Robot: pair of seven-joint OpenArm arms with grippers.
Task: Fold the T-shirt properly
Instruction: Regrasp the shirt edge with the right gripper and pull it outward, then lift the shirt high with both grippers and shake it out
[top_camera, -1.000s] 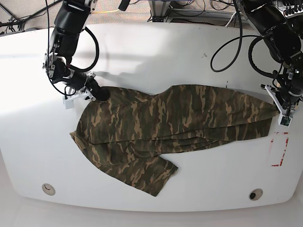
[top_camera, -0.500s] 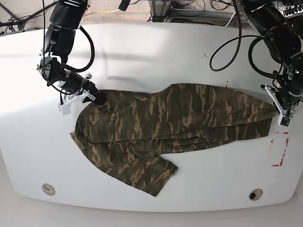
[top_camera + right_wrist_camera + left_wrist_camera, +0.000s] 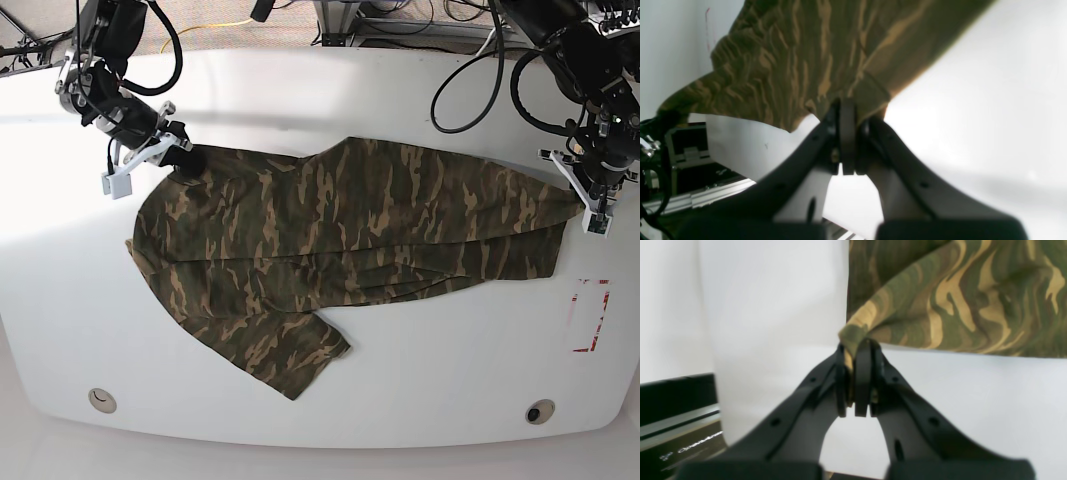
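Both arms have carried the T-shirt [image 3: 330, 240] toward the far side of the tabletop [image 3: 300, 100] since the earlier frames: the corner on the base view's left sits higher and further left than it did, and the whole garment, sleeve included, has shifted up with it. The right hand [image 3: 185, 158], on that view's left, is pinched closed on the fabric near the shirt's upper corner; the right wrist view shows its black jaws pressed together around a gathered fold with a tan band of cloth bunched just above the tips [image 3: 846, 140]. The left hand [image 3: 585, 195], on the base view's right, is likewise clamped tight on the opposite end of the shirt, and its wrist view shows a small roll of camouflage cloth squeezed between the closed pads [image 3: 855, 380]. Between the two hands the shirt lies stretched across the middle of the white tabletop, wrinkled along its lower edge, with one short sleeve [image 3: 285, 355] splayed toward the near side. A red-marked patch [image 3: 588, 315] lies on the tabletop near the left hand.
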